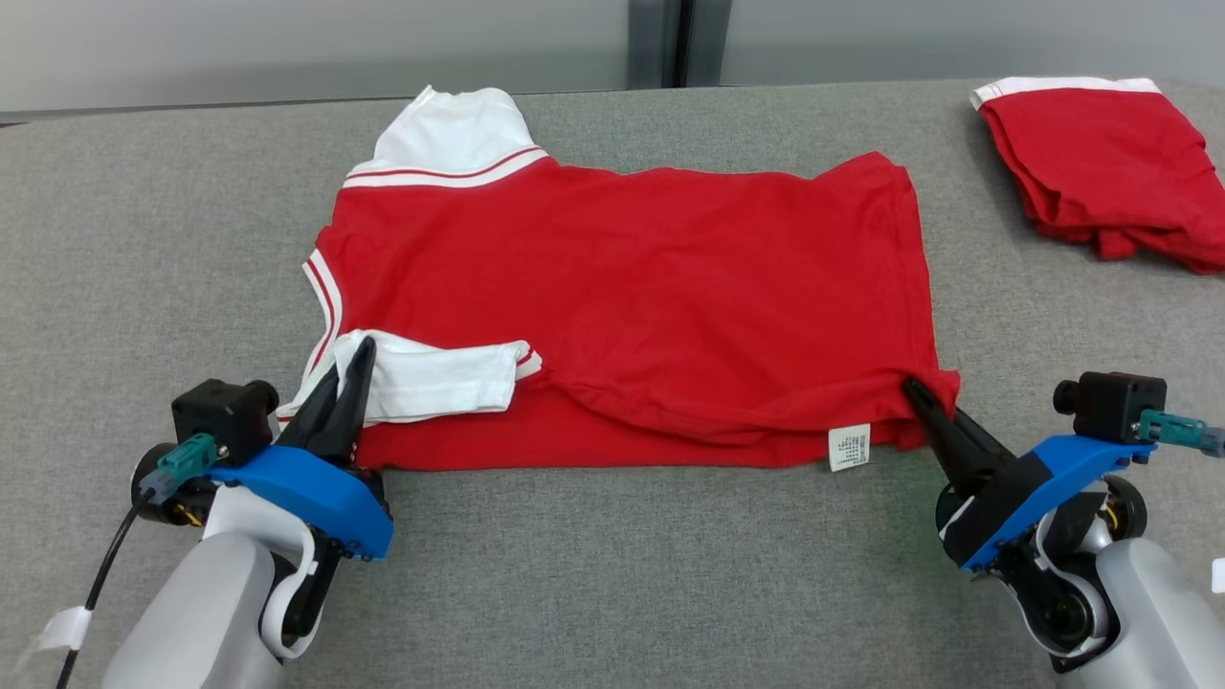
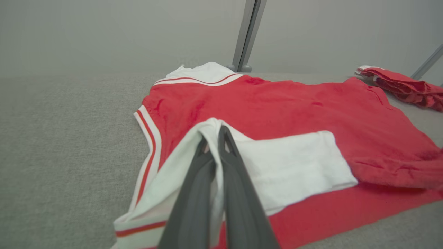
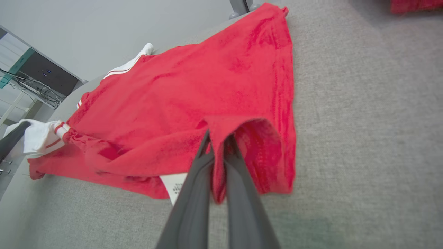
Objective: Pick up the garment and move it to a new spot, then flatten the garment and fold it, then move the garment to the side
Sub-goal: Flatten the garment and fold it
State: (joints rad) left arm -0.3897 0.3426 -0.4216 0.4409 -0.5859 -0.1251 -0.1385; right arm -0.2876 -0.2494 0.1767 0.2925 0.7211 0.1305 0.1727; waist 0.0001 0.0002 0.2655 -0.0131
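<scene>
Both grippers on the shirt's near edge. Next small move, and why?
Probably open the left gripper, then the right: left gripper is shut on the white sleeve, right gripper on the red hem corner, and the shirt lies mostly flat, ready to fold away.

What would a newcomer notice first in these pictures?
The red shirt with white sleeves, spread across the middle of the grey table. The left gripper is shut on the near white sleeve, and the right gripper is shut on the near hem. A second red garment lies at the table's far right.
</scene>
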